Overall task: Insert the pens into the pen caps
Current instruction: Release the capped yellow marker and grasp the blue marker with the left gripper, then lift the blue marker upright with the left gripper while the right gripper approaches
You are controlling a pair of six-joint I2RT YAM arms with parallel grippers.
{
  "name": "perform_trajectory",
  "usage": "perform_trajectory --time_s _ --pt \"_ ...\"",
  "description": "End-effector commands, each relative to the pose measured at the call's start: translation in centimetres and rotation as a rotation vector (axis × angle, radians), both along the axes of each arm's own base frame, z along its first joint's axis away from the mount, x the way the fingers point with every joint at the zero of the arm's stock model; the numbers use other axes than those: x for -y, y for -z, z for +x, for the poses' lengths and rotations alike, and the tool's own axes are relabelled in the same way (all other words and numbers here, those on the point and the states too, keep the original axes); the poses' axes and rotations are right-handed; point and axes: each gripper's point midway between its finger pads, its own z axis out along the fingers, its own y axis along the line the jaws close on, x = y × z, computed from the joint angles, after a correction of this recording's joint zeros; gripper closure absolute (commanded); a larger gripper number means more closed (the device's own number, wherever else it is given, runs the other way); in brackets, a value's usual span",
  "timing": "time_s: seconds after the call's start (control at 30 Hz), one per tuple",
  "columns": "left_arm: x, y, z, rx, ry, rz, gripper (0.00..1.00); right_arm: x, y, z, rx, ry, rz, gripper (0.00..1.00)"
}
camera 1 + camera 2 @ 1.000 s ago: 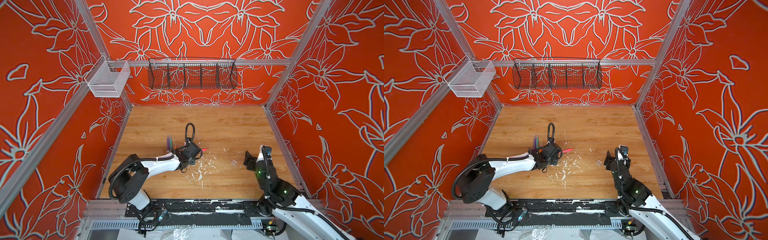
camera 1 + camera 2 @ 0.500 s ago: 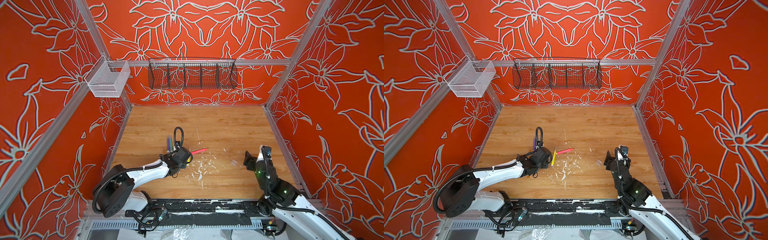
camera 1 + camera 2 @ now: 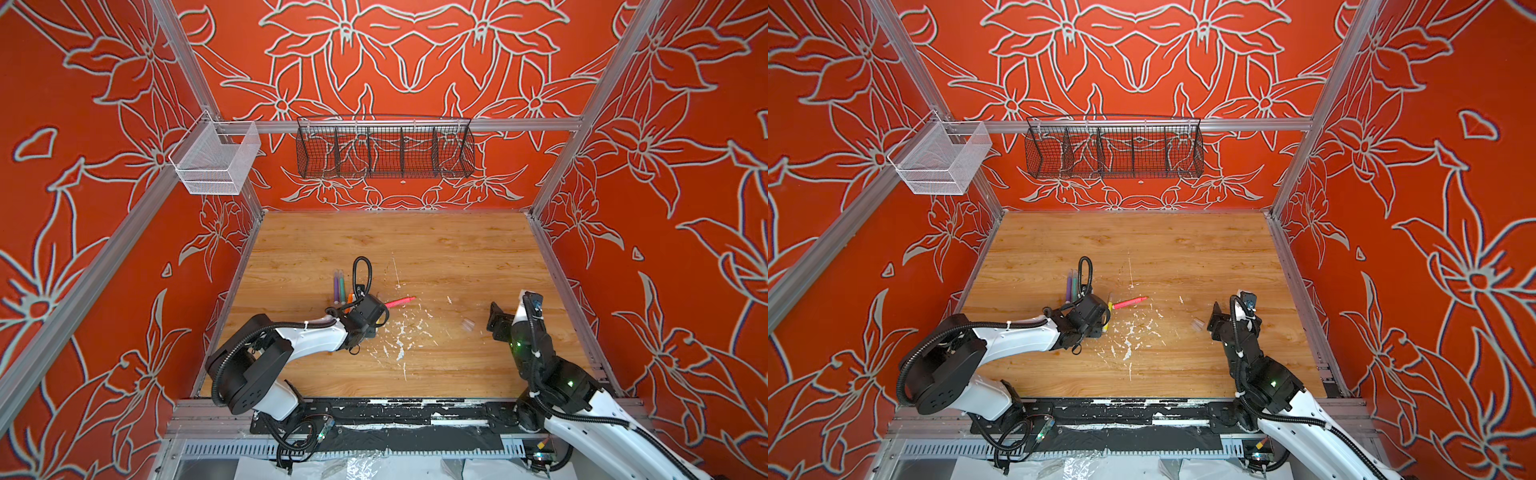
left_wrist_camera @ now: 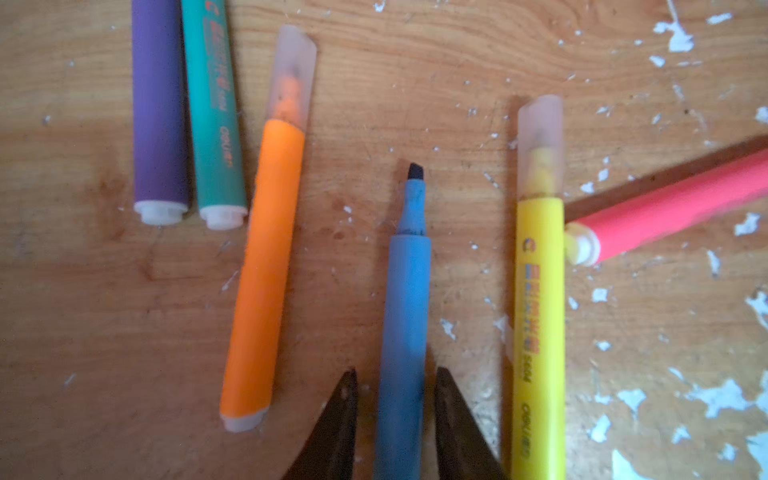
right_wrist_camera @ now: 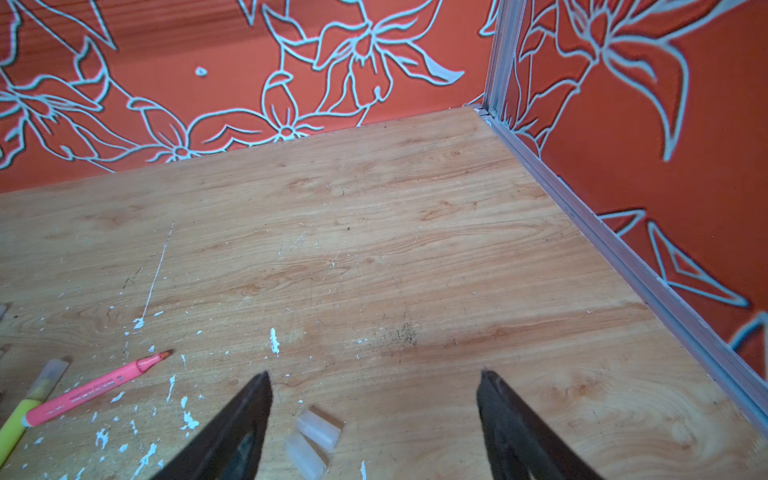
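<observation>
In the left wrist view my left gripper (image 4: 395,374) stands low over the table, open. Its jaws sit narrowly either side of the uncapped blue pen (image 4: 405,324), with slim gaps showing. Beside it lie a yellow pen (image 4: 540,332) and an orange pen (image 4: 266,266), each with a clear cap on its tip. The purple pen (image 4: 160,108) and green pen (image 4: 214,108) lie together, tips out of view. The pink pen (image 3: 399,302) lies uncapped. My right gripper (image 5: 374,376) is open wide above two loose pen caps (image 5: 318,430), also seen in a top view (image 3: 1198,324).
White paint flecks (image 3: 399,332) are scattered over the wooden table (image 3: 415,249). A black wire basket (image 3: 384,149) hangs on the back wall and a white mesh basket (image 3: 216,160) on the left rail. Red walls close three sides.
My left gripper swung left, then came back right over the pens, and its jaws have narrowed around the blue pen. The yellow pen now shows on the table. The right arm has not moved.
</observation>
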Motion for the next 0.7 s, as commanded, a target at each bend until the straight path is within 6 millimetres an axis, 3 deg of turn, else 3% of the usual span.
perform_trajectory --time_s 0.0,0.2,0.33,0.5,0.67 --pt "-0.8 2.2 -1.2 -0.086 -0.007 0.032 0.76 0.1 -0.3 0.0 0.003 0.009 0.016 0.2" --pt "-0.8 2.1 -1.2 -0.085 -0.008 0.023 0.98 0.2 -0.3 0.0 0.003 0.009 0.017 0.2" --pt "-0.4 -0.6 -0.4 -0.027 0.003 0.002 1.0 0.1 -0.3 0.0 0.003 0.009 0.017 0.2" --pt "1.1 -8.8 1.6 0.146 0.069 -0.072 1.0 0.1 -0.3 0.0 0.003 0.01 0.017 0.2" --pt "2.2 -17.1 2.4 0.322 0.142 -0.164 1.0 0.2 -0.3 0.0 0.003 0.015 0.015 0.2"
